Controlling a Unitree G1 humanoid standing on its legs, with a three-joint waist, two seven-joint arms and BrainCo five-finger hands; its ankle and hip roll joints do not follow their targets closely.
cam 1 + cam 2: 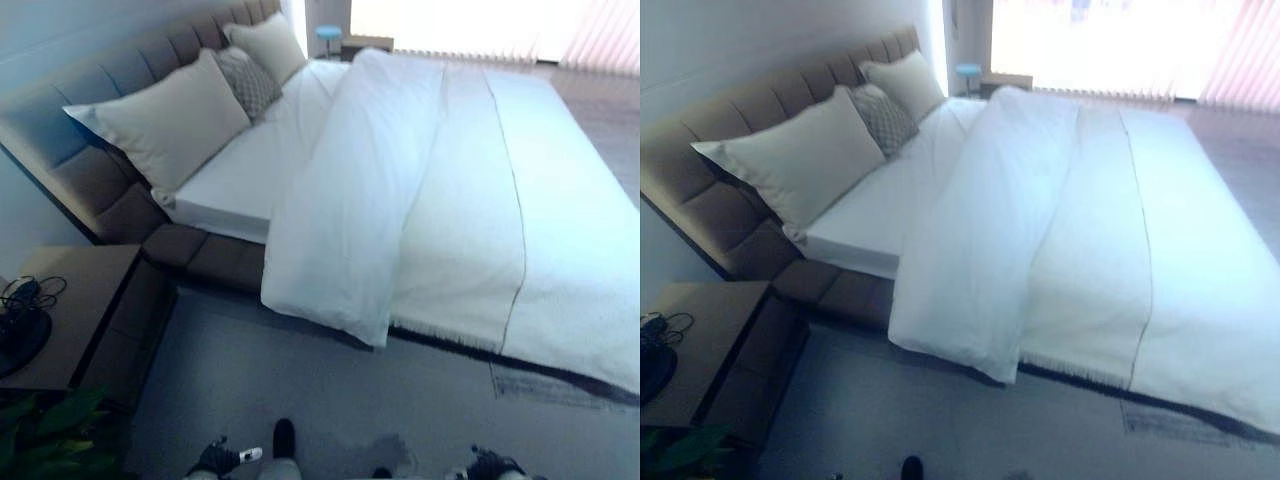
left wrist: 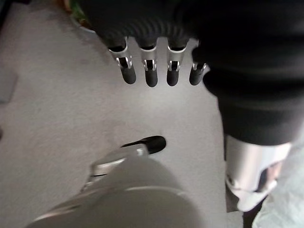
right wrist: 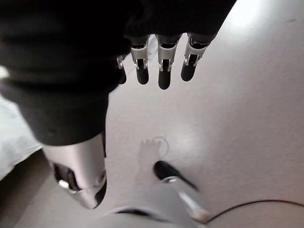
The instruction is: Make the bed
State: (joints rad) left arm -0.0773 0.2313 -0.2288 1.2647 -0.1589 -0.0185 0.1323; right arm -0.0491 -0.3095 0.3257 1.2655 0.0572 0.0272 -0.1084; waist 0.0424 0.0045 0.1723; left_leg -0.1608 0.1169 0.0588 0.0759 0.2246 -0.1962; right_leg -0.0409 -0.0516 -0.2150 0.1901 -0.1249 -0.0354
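Home bedroom, wide bed (image 1: 560,200) with padded headboard (image 1: 90,110), pillows (image 1: 170,120), white duvet (image 1: 350,220), nightstand (image 1: 70,300), smooth grey floor, window blinds (image 1: 600,35)

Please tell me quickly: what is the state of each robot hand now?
Left robot hand: open, fingers straight, holding nothing, above the floor.
Right robot hand: open, fingers straight, holding nothing.
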